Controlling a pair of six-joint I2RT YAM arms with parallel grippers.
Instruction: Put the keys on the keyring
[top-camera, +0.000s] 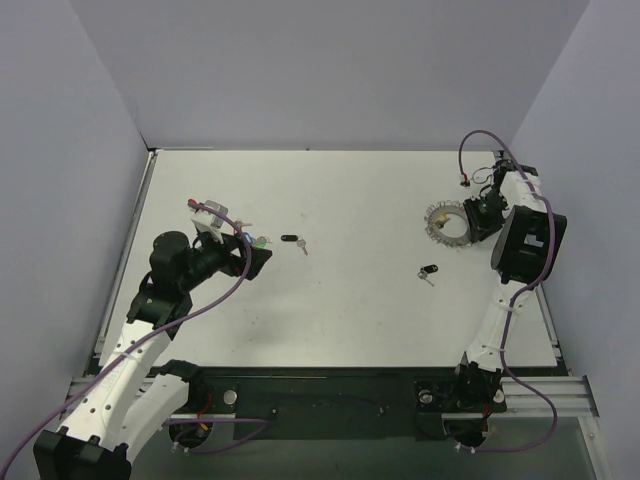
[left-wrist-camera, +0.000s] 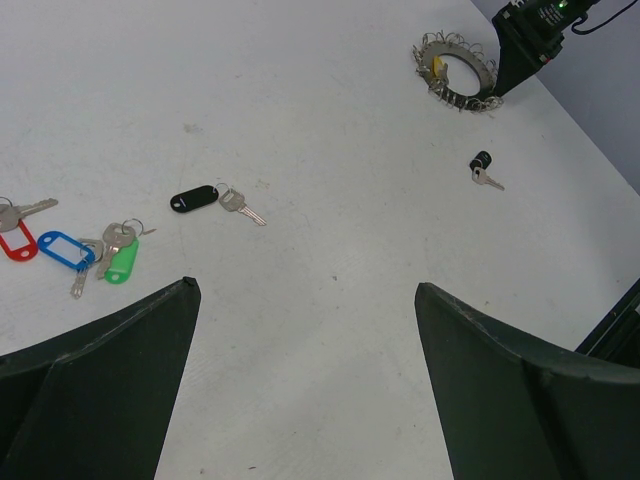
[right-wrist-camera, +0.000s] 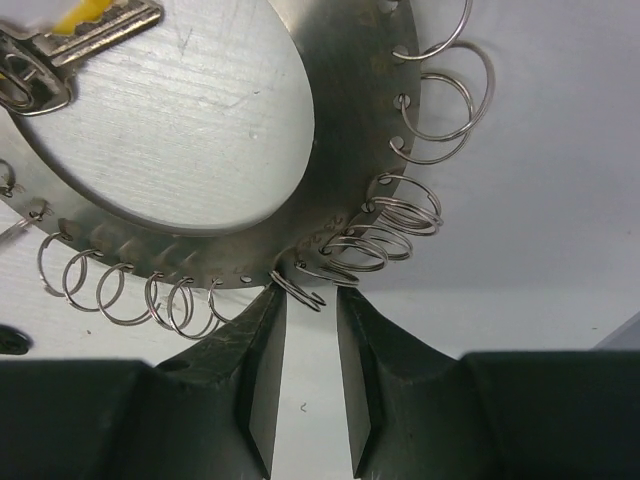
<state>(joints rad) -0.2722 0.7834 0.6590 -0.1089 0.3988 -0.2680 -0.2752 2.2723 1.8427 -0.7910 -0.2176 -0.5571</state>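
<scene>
While left gripper (left-wrist-camera: 305, 288) gapes empty, right gripper (right-wrist-camera: 310, 296) — barely parted — meets keyring (right-wrist-camera: 355, 150).

White table (top-camera: 350, 310). Silver keyring (right-wrist-camera: 355, 150) far right, a yellow tag (left-wrist-camera: 439, 68) at it. Silver keys (left-wrist-camera: 240, 205): one black tag (left-wrist-camera: 193, 199) mid-table, another black tag (left-wrist-camera: 481, 160) to the right; red tag (left-wrist-camera: 16, 243), blue tag (left-wrist-camera: 62, 248) and green tag (left-wrist-camera: 123, 262) at left. Left gripper (left-wrist-camera: 305, 285) and right gripper (right-wrist-camera: 310, 295) black. Purple cable (top-camera: 485, 132). Walls (top-camera: 330, 70) pale lilac-grey.
</scene>
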